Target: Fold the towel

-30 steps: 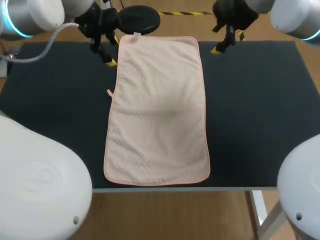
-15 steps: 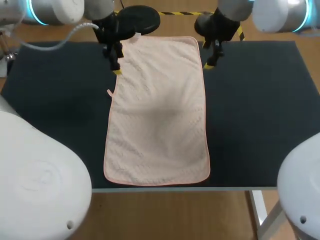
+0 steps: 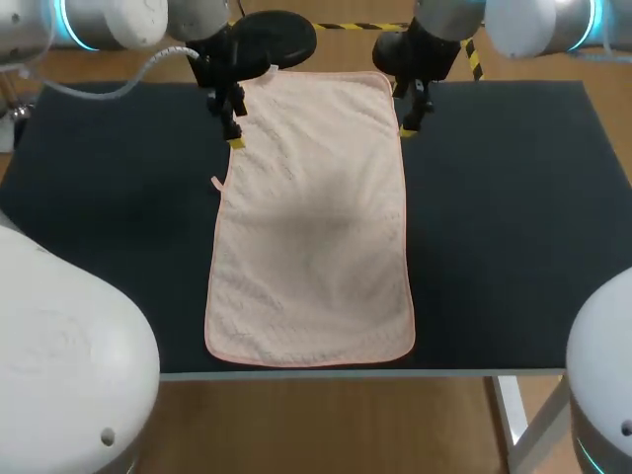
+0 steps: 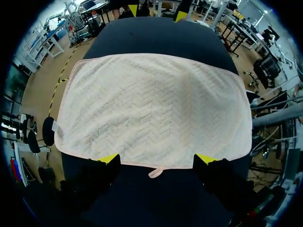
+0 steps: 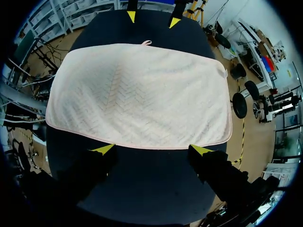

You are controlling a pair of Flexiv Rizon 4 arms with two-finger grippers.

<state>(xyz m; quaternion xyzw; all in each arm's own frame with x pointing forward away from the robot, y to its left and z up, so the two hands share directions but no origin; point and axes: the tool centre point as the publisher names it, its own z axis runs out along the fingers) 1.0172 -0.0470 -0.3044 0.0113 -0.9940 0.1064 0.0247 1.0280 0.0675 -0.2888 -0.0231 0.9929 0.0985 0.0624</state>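
While the pale pink rectangular cloth towel (image 3: 311, 217) lies spread flat and unfolded down the middle of the black-topped table (image 3: 513, 197), we hold both arms at its far end. Its long sides run away from us, and its near short edge sits close to the table's near edge. A small pink loop tab (image 3: 216, 183) sticks out from its left long edge, and a little white label (image 3: 271, 67) shows at its far left corner.

Our left gripper (image 3: 233, 126) hangs at the towel's left long edge, near the far corner. Its yellow-tipped fingers are spread wide and grasp nothing. In the left wrist view both tips sit right along that edge, with the loop tab between them. They do not touch the cloth.

Our right gripper (image 3: 409, 118) is at the opposite long edge, roughly level with the left one. Its fingers are likewise parted and hold nothing. In the right wrist view its tips lie just at the towel's border.
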